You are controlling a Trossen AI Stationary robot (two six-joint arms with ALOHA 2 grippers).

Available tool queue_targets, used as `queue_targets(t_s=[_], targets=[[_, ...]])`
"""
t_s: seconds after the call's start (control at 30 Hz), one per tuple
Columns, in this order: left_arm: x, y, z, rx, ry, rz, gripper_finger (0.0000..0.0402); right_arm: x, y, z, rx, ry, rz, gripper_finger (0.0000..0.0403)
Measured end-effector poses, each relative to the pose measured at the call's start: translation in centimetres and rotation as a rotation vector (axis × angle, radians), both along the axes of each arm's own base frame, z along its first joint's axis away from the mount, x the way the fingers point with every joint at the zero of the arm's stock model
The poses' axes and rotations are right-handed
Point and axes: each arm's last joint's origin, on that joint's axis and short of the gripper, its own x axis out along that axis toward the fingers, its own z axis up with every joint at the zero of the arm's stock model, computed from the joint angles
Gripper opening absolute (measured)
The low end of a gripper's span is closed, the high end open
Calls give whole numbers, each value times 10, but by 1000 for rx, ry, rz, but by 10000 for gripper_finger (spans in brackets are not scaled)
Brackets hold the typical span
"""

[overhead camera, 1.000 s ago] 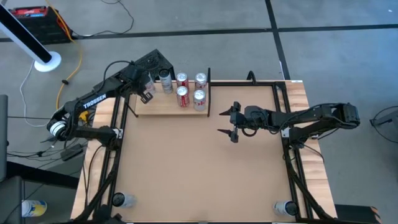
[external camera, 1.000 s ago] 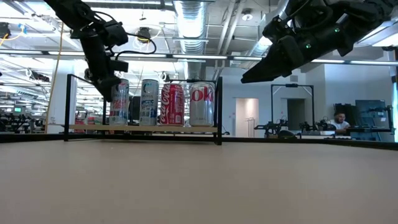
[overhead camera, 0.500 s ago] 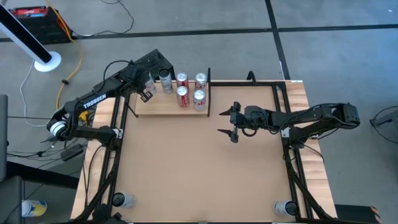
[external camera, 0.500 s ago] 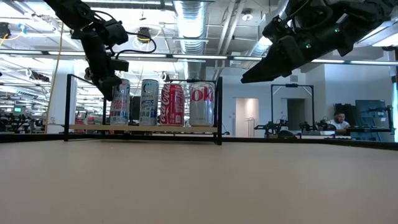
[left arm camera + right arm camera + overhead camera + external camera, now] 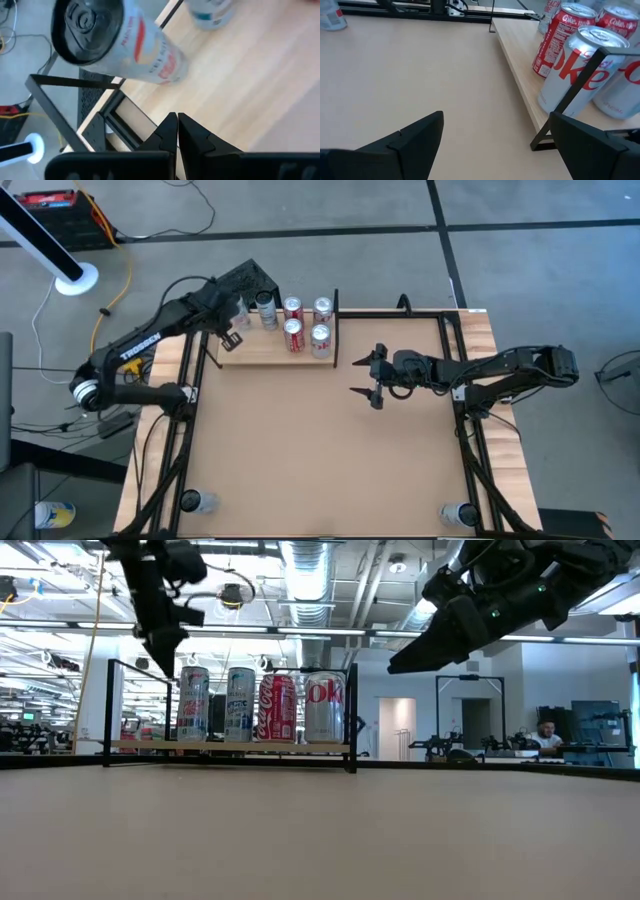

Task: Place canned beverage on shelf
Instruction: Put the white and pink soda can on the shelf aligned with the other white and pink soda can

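Lifted since a second ago, the left pincer (image 5: 229, 338) has drawn back off the shelf's (image 5: 262, 355) left end, clenched and empty. From above, six cans stand on the shelf, the leftmost can (image 5: 243, 307) just beyond the pincer. The right pincer (image 5: 365, 374) hovers released over the tabletop (image 5: 320, 450). Level view: left pincer (image 5: 163, 640) hangs above that can (image 5: 193, 704). Left wrist view: fingertips (image 5: 170, 131) meet, the can (image 5: 117, 44) ahead of them.
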Motion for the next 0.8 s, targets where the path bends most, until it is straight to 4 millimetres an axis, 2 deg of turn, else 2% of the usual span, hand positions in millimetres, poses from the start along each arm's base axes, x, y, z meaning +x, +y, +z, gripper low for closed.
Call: queue_targets(t_s=[0.13, 0.27, 0.47, 0.57, 0.67, 0.8], targets=[[-2, -28, 14, -17, -87, -39, 0, 0, 0, 0, 29, -2, -11, 384], [-10, -63, 30, -70, -311, -154, 0, 0, 3, 0, 31, -2, -1, 384], [-29, -120, 33, -263, -700, -433, 0, 2, 17, 1, 54, -17, 49, 384], [-35, -140, 32, -365, -820, -518, 0, 3, 27, 3, 51, -35, 91, 384], [-31, -157, 33, -409, -867, -602, 0, 4, 36, 5, 46, -62, 131, 384], [-9, -183, 36, -468, -842, -770, 0, 5, 46, 7, 51, -81, 168, 384]])
